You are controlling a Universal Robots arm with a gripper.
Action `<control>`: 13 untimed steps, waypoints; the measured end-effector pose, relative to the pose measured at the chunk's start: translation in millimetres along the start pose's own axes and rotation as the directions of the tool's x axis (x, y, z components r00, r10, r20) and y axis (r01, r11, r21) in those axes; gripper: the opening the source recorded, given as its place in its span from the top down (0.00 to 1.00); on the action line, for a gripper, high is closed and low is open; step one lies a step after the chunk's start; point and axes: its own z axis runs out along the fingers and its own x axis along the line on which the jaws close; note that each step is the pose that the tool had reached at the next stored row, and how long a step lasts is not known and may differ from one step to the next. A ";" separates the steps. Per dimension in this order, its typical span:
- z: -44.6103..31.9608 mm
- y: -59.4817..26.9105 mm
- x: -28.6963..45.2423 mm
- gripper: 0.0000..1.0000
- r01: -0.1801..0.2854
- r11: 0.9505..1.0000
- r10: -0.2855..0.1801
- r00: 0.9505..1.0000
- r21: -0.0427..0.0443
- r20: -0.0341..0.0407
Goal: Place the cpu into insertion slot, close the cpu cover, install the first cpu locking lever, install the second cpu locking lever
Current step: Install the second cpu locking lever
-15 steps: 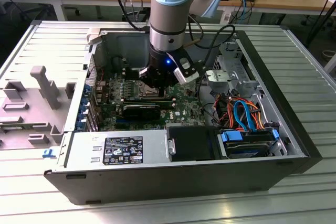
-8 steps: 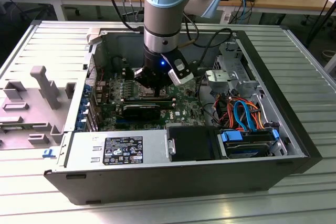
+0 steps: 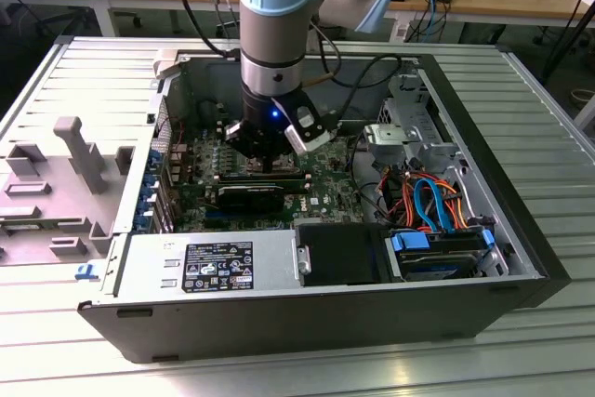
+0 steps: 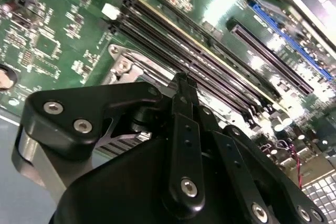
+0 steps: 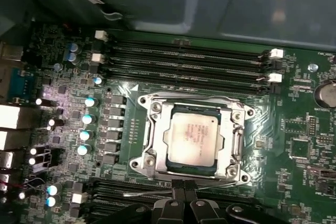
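Observation:
The cpu (image 5: 193, 136), a silvery square chip, lies flat in the insertion slot (image 5: 237, 170) on the green board. The cpu cover (image 5: 156, 129), a silver frame, lies down around it with the chip showing through its window. My gripper (image 5: 184, 184) is shut, its two black fingers pressed together at the socket's edge. A thin silver locking lever (image 5: 147, 192) runs along that edge up to the fingertips; whether they touch it is hidden. In the second wrist view the gripper (image 4: 181, 80) points down beside a socket corner (image 4: 122, 65). In the exterior view the gripper (image 3: 269, 163) reaches down into the open computer case.
Long black memory slots (image 5: 184, 59) flank the socket on both sides. The case holds a power supply (image 3: 209, 267) in front, drives with blue tabs (image 3: 437, 253) and orange and blue cables (image 3: 428, 202) at the exterior view's right. A grey plastic fixture (image 3: 74, 151) sits left of the case.

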 end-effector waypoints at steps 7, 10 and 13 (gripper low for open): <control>0.3 -3.4 16.1 0.89 0.000 1.000 0.000 1.000 -0.003 0.002; 0.2 -5.1 20.5 0.89 0.001 1.000 -0.001 1.000 -0.018 0.004; 0.2 -5.3 20.7 0.89 0.001 0.999 -0.001 1.000 -0.044 0.007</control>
